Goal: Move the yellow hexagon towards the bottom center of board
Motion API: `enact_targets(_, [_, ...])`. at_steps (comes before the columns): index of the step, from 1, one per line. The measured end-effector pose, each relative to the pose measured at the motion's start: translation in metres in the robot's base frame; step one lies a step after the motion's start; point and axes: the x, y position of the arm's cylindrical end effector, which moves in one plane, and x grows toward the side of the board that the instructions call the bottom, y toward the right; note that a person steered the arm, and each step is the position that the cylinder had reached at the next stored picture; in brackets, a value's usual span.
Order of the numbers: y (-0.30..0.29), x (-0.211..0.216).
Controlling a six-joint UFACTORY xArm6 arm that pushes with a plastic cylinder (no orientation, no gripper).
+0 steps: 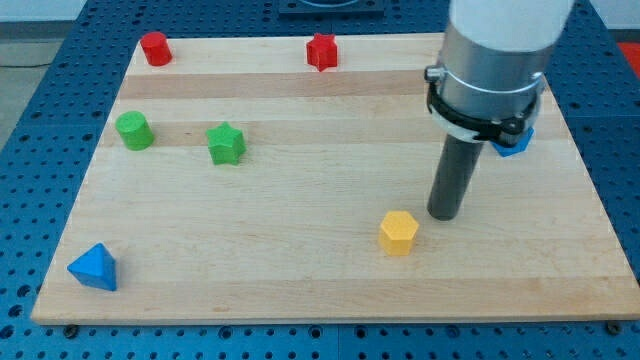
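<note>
Seven small coloured blocks are in view on a pale wooden board [300, 270], counted from the view's left: one blue triangular block [94, 268] is lying near the bottom left corner, one green cylinder [134, 131] is standing at the left side, one red cylinder [155, 48] is sitting near the top left corner, one green star-shaped block [227, 144] is resting just right of the green cylinder, one red star-shaped block [322, 52] is sitting at the top edge near the middle, one yellow hexagon [398, 233] is lying right of centre in the lower half, short of the bottom centre, and one blue block [514, 141], its shape mostly hidden behind the arm, is peeking out at the right. That is making two red, two green, two blue and one yellow. The arm is carrying no pincer, only a dark rod, and my tip [444, 216] is standing just beside the yellow hexagon, up and to its right, with a narrow gap showing between them. The board is lying on a blue perforated table [30, 150] dotted with holes.
</note>
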Motion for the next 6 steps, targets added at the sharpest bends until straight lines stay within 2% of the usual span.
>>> enact_targets(2, [-0.028, 0.027])
enact_targets(6, [-0.089, 0.04])
